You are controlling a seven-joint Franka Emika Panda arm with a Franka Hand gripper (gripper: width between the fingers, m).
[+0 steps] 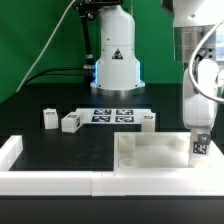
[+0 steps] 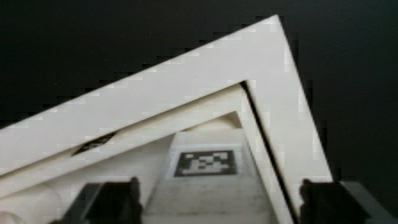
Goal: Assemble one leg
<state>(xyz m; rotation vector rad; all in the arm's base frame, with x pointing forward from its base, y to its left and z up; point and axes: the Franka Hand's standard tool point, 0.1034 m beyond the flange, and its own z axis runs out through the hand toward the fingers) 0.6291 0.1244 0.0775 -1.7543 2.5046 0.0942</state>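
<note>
My gripper [image 1: 200, 131] hangs over the corner of the white square panel [image 1: 150, 155] at the exterior view's right. It is opening around a leg [image 1: 200, 146], a small white post with a black-and-white marker, upright at that corner. In the wrist view the leg [image 2: 210, 162] runs from between my fingers [image 2: 103, 203] toward the panel's corner [image 2: 267, 60]; I cannot tell whether its end sits in the corner socket. Three more legs lie on the table: two at the exterior view's left [image 1: 48, 118] [image 1: 70, 122] and one behind the panel [image 1: 147, 120].
The marker board [image 1: 112, 115] lies in front of the robot base [image 1: 115, 60]. A low white wall [image 1: 40, 178] runs along the table's front and left edge. Cables hang at the back left.
</note>
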